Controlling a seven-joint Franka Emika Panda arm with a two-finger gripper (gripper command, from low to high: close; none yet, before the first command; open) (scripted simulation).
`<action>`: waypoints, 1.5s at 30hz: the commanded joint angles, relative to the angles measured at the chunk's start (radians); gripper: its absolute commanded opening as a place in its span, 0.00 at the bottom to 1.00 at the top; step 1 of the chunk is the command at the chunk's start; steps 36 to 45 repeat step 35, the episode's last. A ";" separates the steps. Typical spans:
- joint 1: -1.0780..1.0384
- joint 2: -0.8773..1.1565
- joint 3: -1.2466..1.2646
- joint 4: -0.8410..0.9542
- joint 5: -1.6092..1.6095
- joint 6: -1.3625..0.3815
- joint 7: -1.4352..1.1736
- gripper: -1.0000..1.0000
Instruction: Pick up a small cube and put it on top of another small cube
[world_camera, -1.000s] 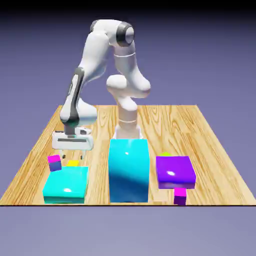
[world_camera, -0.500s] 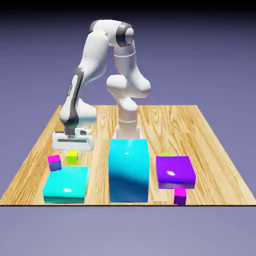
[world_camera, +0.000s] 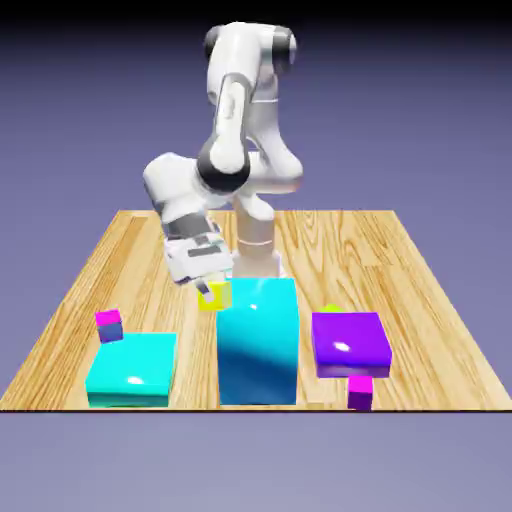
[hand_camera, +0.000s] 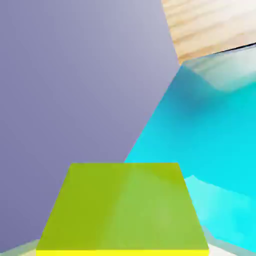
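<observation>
My gripper (world_camera: 211, 288) is shut on a small yellow cube (world_camera: 212, 296) and holds it in the air, tilted, right beside the upper left corner of the tall cyan block (world_camera: 258, 340). In the hand view the yellow cube (hand_camera: 122, 207) fills the bottom middle and hides the fingertips. To its right is the cyan block (hand_camera: 210, 140). A second small yellow cube (world_camera: 330, 308) peeks out from behind the far edge of the purple block (world_camera: 350, 343).
A flat cyan block (world_camera: 132, 368) lies at the exterior view's left with a tiny magenta cube (world_camera: 108, 324) at its far corner. Another magenta cube (world_camera: 360, 392) sits in front of the purple block. The wooden table (world_camera: 420, 290) spans the scene.
The arm has lifted the yellow cube off the table and swung it toward the exterior view's right, from beside the magenta cube to the tall cyan block. The hand has tilted.
</observation>
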 joint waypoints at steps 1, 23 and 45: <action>0.029 -0.036 0.036 -0.010 -0.043 -0.039 -0.013 0.00; 0.037 0.197 0.580 -0.327 -0.308 0.141 -0.121 0.00; -0.002 -0.021 0.567 -0.312 -0.327 -0.094 -0.106 1.00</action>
